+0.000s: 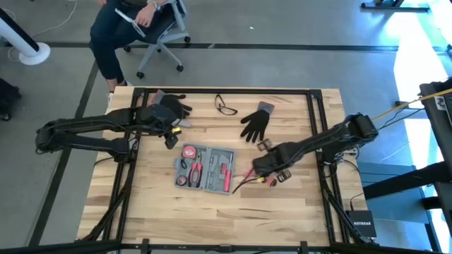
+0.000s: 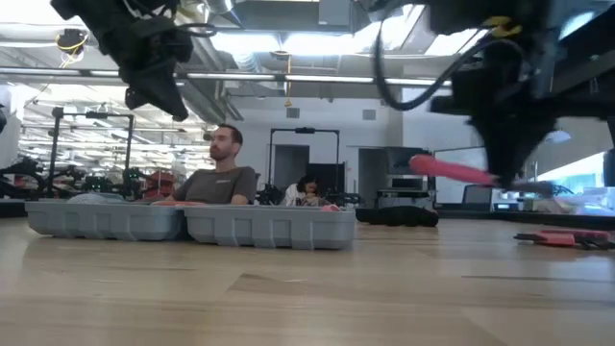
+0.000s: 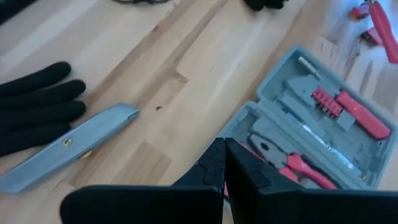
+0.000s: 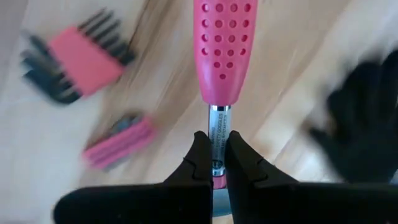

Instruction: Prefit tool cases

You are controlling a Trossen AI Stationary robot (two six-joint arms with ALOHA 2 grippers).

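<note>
1. The tool case (image 1: 205, 169) lies open and flat near the middle of the desk (image 1: 296, 204), a little toward its near edge. Both halves face up, so the moulded recesses can take tools from above.

2. Several recesses are already filled: in the left wrist view I see pliers (image 3: 292, 163) with pink handles and a pink-handled driver (image 3: 364, 115) seated in the tray. I judge the fitting part done, with loose pieces not yet in.

3. The right gripper (image 4: 212, 163) hangs just beside the case's right end, toward the desk's right side. Its pincer is clenched on the bare metal shank of a pink-handled tool (image 4: 219, 43), the dotted handle sticking out ahead of the fingers. In the low view the tool rides clear of the wood, roughly level.

4. Gripping the shank leaves the handle free, which I guess suits lowering it into its recess.

5. A pink hex-key holder (image 4: 81, 59) and a small pink bit holder (image 4: 121, 144) lie on the desk below that gripper, probably waiting their turn.

6. The left gripper (image 3: 224, 163) hovers above the desk toward the far left corner, its pincer clenched on nothing, apparently waiting.

7. Near it lie a grey utility knife (image 3: 68, 146) and a black glove (image 3: 37, 106); another glove (image 1: 256, 123) and safety glasses (image 1: 226, 106) lie toward the far edge.
</note>
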